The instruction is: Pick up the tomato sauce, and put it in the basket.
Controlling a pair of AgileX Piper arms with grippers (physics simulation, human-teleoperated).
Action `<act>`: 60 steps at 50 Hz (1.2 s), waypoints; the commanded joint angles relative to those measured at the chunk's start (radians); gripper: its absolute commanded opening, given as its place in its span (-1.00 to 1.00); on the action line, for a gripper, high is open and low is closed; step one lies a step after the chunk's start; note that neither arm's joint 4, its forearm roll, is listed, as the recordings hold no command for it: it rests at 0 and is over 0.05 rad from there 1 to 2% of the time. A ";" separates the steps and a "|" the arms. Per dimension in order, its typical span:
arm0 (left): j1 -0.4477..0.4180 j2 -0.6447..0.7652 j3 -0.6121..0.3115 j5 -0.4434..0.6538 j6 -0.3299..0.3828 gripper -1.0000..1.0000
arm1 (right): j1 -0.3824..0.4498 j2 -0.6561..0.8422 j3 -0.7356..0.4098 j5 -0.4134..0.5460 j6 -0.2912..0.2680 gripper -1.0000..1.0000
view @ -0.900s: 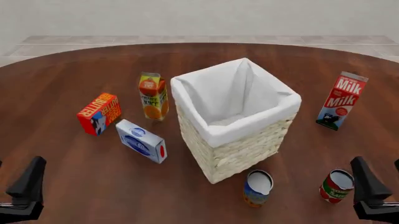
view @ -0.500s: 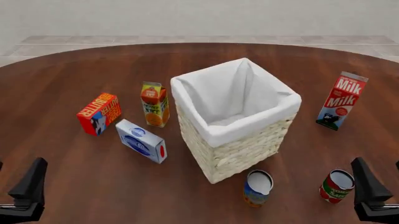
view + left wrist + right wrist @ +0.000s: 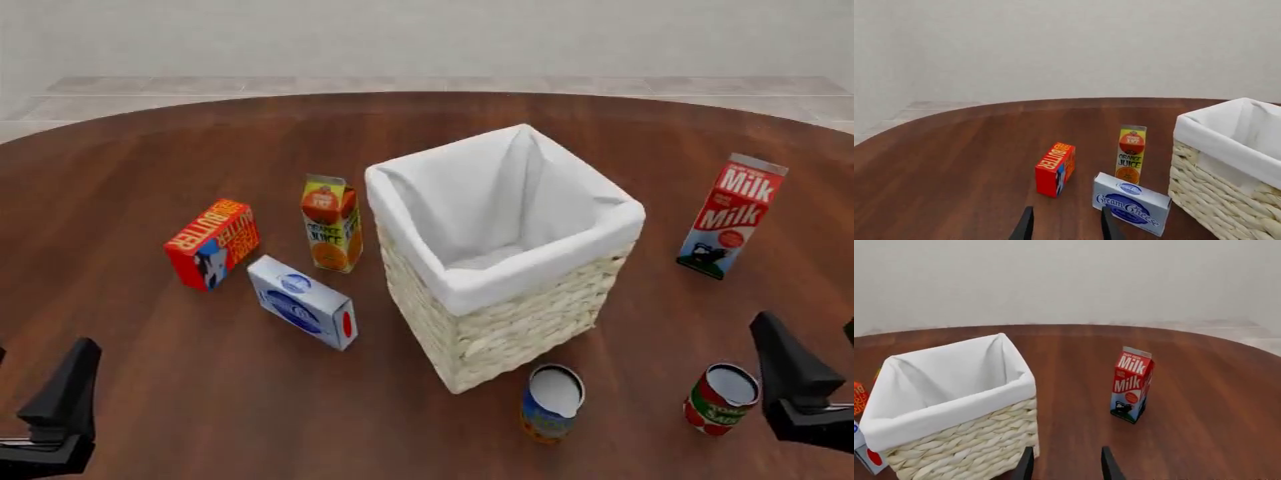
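The basket (image 3: 505, 283) stands upright near the middle of the round wooden worktop (image 3: 160, 150). Its white liner (image 3: 497, 205) is folded over the rim, and only bare cloth shows inside; the very bottom is hidden by the near wall.

The tomato sauce (image 3: 721, 399) stands upright on the worktop at the near right, outside the basket and apart from it, its pale top showing. The right gripper (image 3: 798, 385) is just beside it, not touching, with nothing between its fingers; in the right wrist view the two fingertips (image 3: 1026, 465) stand apart. A blue-and-orange can (image 3: 551, 402) stands just in front of the basket's near corner, between the basket and the near edge.

A milk carton (image 3: 730, 215) stands upright to the right of the basket, well apart from it. To the left, an orange juice carton (image 3: 331, 224) stands close beside the basket. A cream cheese box (image 3: 303, 301) lies in front of the juice, and a butter box (image 3: 212, 243) stands farther left.

The left gripper (image 3: 60, 405) hangs at the near left, spread and empty, well apart from every item.
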 commanded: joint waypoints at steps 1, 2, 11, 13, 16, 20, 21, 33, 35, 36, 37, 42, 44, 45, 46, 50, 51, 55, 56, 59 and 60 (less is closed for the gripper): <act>0.002 -0.001 0.001 0.003 -0.002 1.00 | 0.028 0.171 -0.126 0.079 0.007 1.00; 0.002 -0.005 0.001 0.002 0.002 1.00 | 0.030 0.181 -0.151 0.106 0.015 1.00; 0.002 -0.005 0.001 0.009 -0.003 1.00 | 0.060 0.287 -0.276 0.235 -0.008 1.00; 0.002 -0.005 0.001 0.002 0.002 1.00 | 0.065 0.299 -0.310 0.264 -0.013 1.00; 0.002 0.002 -0.001 -0.002 -0.001 1.00 | 0.066 0.313 -0.354 0.301 -0.022 1.00; 0.002 -0.003 0.001 0.001 0.000 1.00 | 0.077 0.368 -0.400 0.353 -0.033 1.00; 0.002 -0.002 0.001 -0.001 0.001 1.00 | 0.074 0.389 -0.407 0.368 -0.034 1.00; 0.002 -0.002 0.001 0.001 0.000 1.00 | 0.063 0.480 -0.457 0.466 -0.038 1.00; 0.002 -0.001 0.001 -0.002 0.001 1.00 | 0.059 0.488 -0.453 0.477 -0.034 1.00; 0.002 0.002 0.000 -0.004 0.000 1.00 | 0.050 0.492 -0.451 0.483 -0.044 1.00; 0.002 0.003 -0.001 -0.004 0.001 1.00 | 0.046 0.493 -0.451 0.484 -0.052 1.00; 0.002 0.007 -0.001 -0.005 -0.001 1.00 | 0.036 0.507 -0.434 0.495 -0.056 1.00; 0.002 0.003 0.000 -0.006 0.001 1.00 | 0.036 0.513 -0.423 0.495 -0.058 1.00; 0.002 0.007 0.000 -0.007 -0.001 1.00 | 0.034 0.515 -0.419 0.494 -0.063 1.00; 0.002 0.005 0.000 -0.006 0.000 1.00 | 0.029 0.521 -0.413 0.495 -0.065 1.00; 0.002 0.003 0.000 -0.005 0.000 1.00 | 0.015 0.526 -0.405 0.500 -0.076 1.00; 0.002 0.003 0.000 -0.005 0.000 1.00 | 0.015 0.526 -0.405 0.500 -0.076 1.00; 0.002 0.007 0.000 -0.007 0.000 1.00 | 0.003 0.530 -0.398 0.507 -0.086 1.00; 0.002 0.006 -0.002 -0.006 0.001 1.00 | -0.002 0.531 -0.395 0.509 -0.092 1.00; 0.002 0.003 0.000 -0.005 0.001 1.00 | -0.012 0.534 -0.393 0.511 -0.099 1.00; 0.002 0.001 0.000 -0.002 0.000 1.00 | -0.017 0.537 -0.391 0.510 -0.103 1.00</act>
